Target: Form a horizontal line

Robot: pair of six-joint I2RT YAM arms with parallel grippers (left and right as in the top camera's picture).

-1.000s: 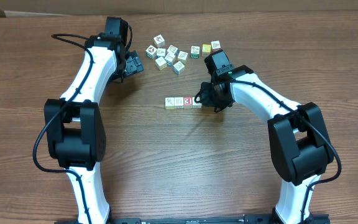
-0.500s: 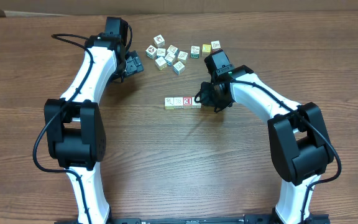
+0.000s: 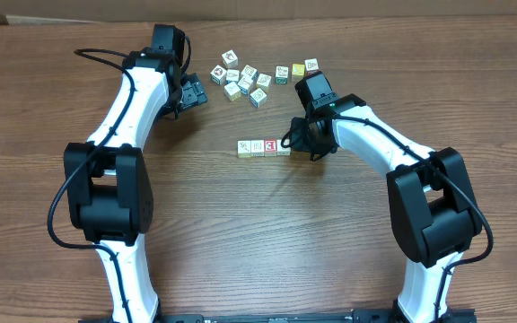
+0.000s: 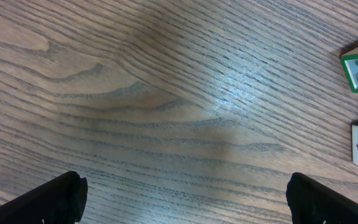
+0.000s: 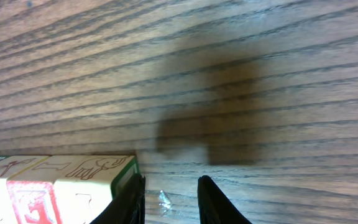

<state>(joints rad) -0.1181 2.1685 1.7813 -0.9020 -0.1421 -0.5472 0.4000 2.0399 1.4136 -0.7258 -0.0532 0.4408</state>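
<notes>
When it is viewed from overhead, the horizontal line (image 3: 265, 147) is seen near the middle of the surface (image 3: 240, 233), the right claw (image 3: 289, 142) just beside one end. From the left wrist, the left claw (image 4: 188, 199) is spread wide, empty. From the right wrist, the right claw is parted narrowly, nothing gripped.

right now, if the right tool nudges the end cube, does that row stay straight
Likely rigid and light: the end cube looks like small wood. Flat faces suggest sliding, not rolling. The row is separate cubes side by side, so an off-centre push probably kinks it.
</notes>
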